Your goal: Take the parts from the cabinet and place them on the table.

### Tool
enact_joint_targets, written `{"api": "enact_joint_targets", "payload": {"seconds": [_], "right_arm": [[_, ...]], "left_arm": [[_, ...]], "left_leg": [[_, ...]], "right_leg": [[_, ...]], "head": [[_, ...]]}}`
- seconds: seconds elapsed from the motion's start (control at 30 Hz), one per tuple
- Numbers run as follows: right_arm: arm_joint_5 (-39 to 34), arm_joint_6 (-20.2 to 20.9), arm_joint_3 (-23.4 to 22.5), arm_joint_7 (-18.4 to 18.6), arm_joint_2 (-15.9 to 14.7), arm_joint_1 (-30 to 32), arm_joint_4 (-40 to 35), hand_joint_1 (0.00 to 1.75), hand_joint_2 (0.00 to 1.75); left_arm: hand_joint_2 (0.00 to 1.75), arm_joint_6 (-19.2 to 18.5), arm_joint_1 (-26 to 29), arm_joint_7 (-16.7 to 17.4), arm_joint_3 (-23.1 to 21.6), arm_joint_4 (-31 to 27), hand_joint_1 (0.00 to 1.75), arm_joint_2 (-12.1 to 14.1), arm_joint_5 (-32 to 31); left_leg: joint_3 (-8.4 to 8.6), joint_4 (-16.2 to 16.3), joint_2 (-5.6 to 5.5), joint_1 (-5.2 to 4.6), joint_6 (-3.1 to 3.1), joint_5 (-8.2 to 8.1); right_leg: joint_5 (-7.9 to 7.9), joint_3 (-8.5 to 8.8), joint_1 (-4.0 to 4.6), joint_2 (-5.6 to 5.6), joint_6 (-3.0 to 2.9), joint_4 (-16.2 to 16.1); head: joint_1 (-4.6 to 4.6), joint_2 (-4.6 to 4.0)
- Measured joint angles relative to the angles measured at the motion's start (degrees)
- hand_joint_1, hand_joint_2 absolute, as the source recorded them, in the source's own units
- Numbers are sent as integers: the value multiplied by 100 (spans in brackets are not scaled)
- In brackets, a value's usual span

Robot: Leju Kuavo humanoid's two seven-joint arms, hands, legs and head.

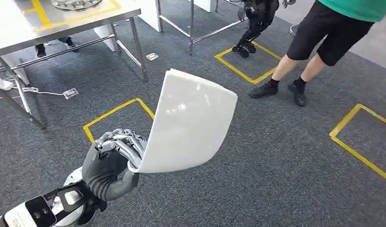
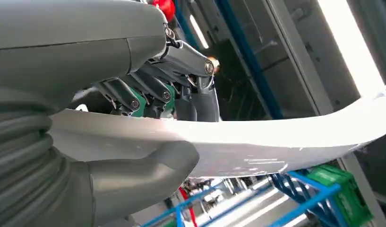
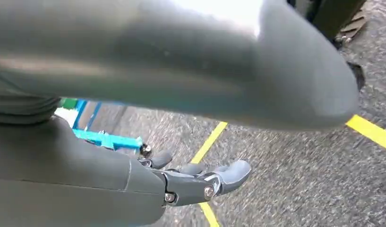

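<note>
One curved white panel [image 1: 188, 123], frame centre, gripped at its lower-left edge by left hand [image 1: 113, 158]. Right hand [image 3: 195, 182] slack, fingers apart, holding nothing. One steel table [image 1: 21, 28] upper left; one person [image 1: 323, 33] upper right.

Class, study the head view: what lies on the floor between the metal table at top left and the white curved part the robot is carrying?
In the head view, grey carpet with a yellow taped square lies between the metal table and the white curved part held by the left hand.
</note>
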Motion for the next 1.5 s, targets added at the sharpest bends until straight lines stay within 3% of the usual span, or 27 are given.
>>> {"api": "enact_joint_targets", "payload": {"seconds": [0.07,0.1,0.13,0.27,0.3,0.33,0.37,0.43,0.47,0.5,0.57,0.6,0.63,0.67,0.8,0.87,0.93,0.97,1.03,1.13,1.2,1.23,1.3,1.33,1.4,1.43,1.5], "right_arm": [[0,0,0,-11,0,-10,0,0,0],[0,0,0,-11,-2,-10,0,0,0],[0,0,0,-11,-4,-9,0,0,0],[0,0,0,-9,-2,-26,0,0,0],[0,-22,2,-9,15,-40,0,0,0],[0,-22,0,-11,11,-46,-2,0,0],[0,-22,0,-15,11,-36,0,0,0],[0,-22,0,-22,11,1,-2,0,0],[0,-24,0,-33,11,11,0,0,0],[0,-22,0,-46,11,8,0,0,0],[0,-22,0,-59,11,-11,0,0,0],[-2,-22,0,-59,13,-15,0,0,0],[-4,-22,0,-59,13,-12,0,0,0],[-11,-22,0,-59,15,-11,0,0,0],[-17,-22,0,-44,15,-46,0,0,0],[-15,15,2,-33,15,-69,0,0,0],[18,33,0,-39,7,-42,0,0,0],[15,33,0,-70,2,-32,0,0,0],[-7,33,0,-55,0,-43,0,0,0],[-18,42,0,-52,-11,-80,0,0,0],[-18,44,0,-52,-9,-98,0,0,0],[-17,44,0,-44,-9,-96,0,0,0],[-17,42,0,-46,-7,-94,0,0,0],[-20,42,0,-44,-9,-95,0,0,0],[-24,31,0,-22,24,-85,2,0,0],[-30,24,0,-13,7,-86,2,0,0],[-53,39,0,20,4,-122,2,0,0]], "left_arm": [[175,-7,0,-2,0,0,175,-4,0],[175,-7,-2,-2,0,0,175,-15,0],[175,-9,-3,-7,0,0,175,-24,0],[175,-9,2,-11,9,-4,175,-31,0],[175,-9,8,-11,15,-11,175,-31,0],[175,-9,-11,-13,17,-13,175,-31,-2],[175,-9,-25,-13,17,-9,175,-31,0],[175,-9,-22,-13,17,0,175,-31,-2],[175,-18,-21,-15,17,7,175,-26,0],[175,-44,-22,-15,17,20,175,-22,7],[175,-63,-22,-18,17,26,175,-18,22],[175,-70,-25,-22,17,26,175,-15,33],[175,-81,-39,-35,17,28,175,-11,39],[175,-98,-45,-55,15,35,175,-9,44],[175,-129,-84,-68,15,31,175,4,52],[175,-129,-204,0,13,26,175,-7,61],[175,-109,-307,102,11,31,175,-26,83],[175,-89,-341,144,11,35,175,-24,103],[175,-50,-396,175,9,35,175,-15,114],[175,-41,-490,190,4,33,175,-15,118],[175,-39,-523,192,-2,31,175,-11,118],[175,-37,-532,192,-9,33,175,-4,118],[175,-26,-550,190,-13,33,175,9,120],[175,-24,-565,188,-15,33,175,15,120],[175,-20,-618,164,-31,37,175,31,162],[175,-4,-671,133,-35,39,175,41,209],[175,20,-788,85,-39,55,175,50,278]], "left_leg": [[6,11,-171,4,-20,8],[7,15,-249,8,-42,15],[-12,22,-310,-8,-79,20],[-106,-44,-567,15,-273,89],[-107,-2,-466,15,-281,66],[-174,155,-66,-27,-285,-69],[-340,512,151,-11,-297,-320],[-738,1412,260,-3,-323,-763],[-865,1718,265,-3,-334,-850],[-837,1712,273,-3,-337,-782],[-408,977,350,-4,-321,-380],[-107,447,486,-11,-298,-174],[110,12,822,-39,-245,-156],[117,-5,824,-50,-201,-139],[120,-42,501,-44,-62,-76],[81,-59,392,-2,-5,-31],[54,-53,259,2,14,-16],[44,-45,204,2,16,-14],[44,-26,104,5,10,-16],[49,5,18,18,-54,-36],[11,37,-11,-26,-132,-50],[5,33,-8,-35,-43,-87],[28,1,6,-24,-63,-59],[34,-15,7,-20,-88,-44],[182,-290,7,-46,13,-6],[370,-455,9,-11,61,68],[435,-608,18,42,67,121]], "right_leg": [[526,366,-12,65,-26,-838],[767,629,-28,245,-47,-1398],[701,738,-44,557,-56,-1664],[759,734,1,271,-186,-1693],[798,736,-43,178,-242,-1746],[796,738,-31,123,-292,-1754],[790,734,-15,40,-317,-1753],[780,730,9,-141,-336,-1751],[779,725,16,-234,-338,-1746],[776,727,20,-328,-339,-1745],[764,743,24,-479,-327,-1739],[749,762,26,-545,-309,-1732],[732,780,49,-611,-280,-1715],[704,786,80,-655,-239,-1696],[690,831,57,-885,-107,-1715],[374,679,1,-237,-39,-1284],[-57,243,-5,-25,0,-363],[-145,48,-1,-8,9,-7],[102,34,-8,-2,2,-121],[839,653,-35,61,-22,-1544],[804,670,-14,95,-97,-1693],[805,665,-22,89,-86,-1698],[812,666,5,92,-149,-1698],[814,663,8,94,-151,-1698],[1110,676,-33,48,-60,-1595],[1090,653,-23,58,-66,-1597],[808,582,-24,71,-64,-1375]], "head": [[7,0],[11,0],[13,0],[13,0],[13,0],[-32,0],[-72,0],[-70,0],[-77,0],[-74,0],[-77,0],[-77,0],[-81,0],[-66,0],[-66,0],[-35,0],[-7,0],[0,0],[9,0],[22,0],[22,0],[24,0],[15,0],[13,0],[9,0],[-6,0],[18,0]]}}
